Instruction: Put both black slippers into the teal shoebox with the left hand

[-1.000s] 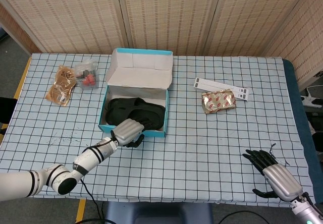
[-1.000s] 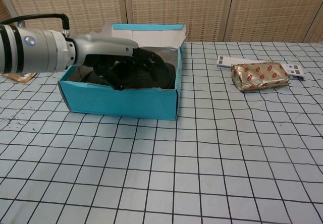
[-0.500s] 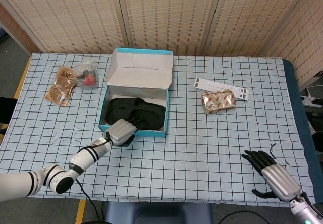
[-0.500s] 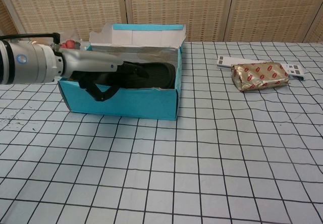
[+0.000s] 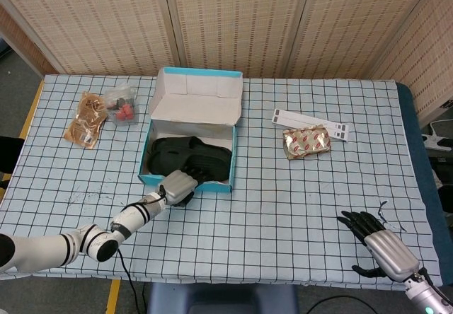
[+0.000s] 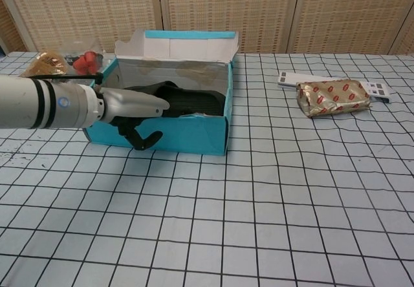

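The teal shoebox [image 5: 151,180] [image 6: 194,133] stands open at the table's middle left, its lid propped up behind. Both black slippers [image 5: 190,158] [image 6: 189,97] lie inside it, side by side. My left hand [image 5: 178,186] [image 6: 134,110] straddles the box's front wall, low over the table. It holds nothing, and its dark fingers [image 6: 146,139] reach into the box, the thumb outside. My right hand [image 5: 378,242] hovers near the table's front right corner, fingers spread and empty; the chest view does not show it.
A gold and red packet [image 5: 306,143] [image 6: 333,97] and a white strip [image 5: 311,123] [image 6: 288,78] lie right of the box. Two snack bags [image 5: 86,118] [image 5: 122,105] sit at the far left. Checked cloth covers the table.
My left hand has let go of the slipper and drawn back out of the box, over its front wall. The slippers still lie inside. The right hand has not moved.
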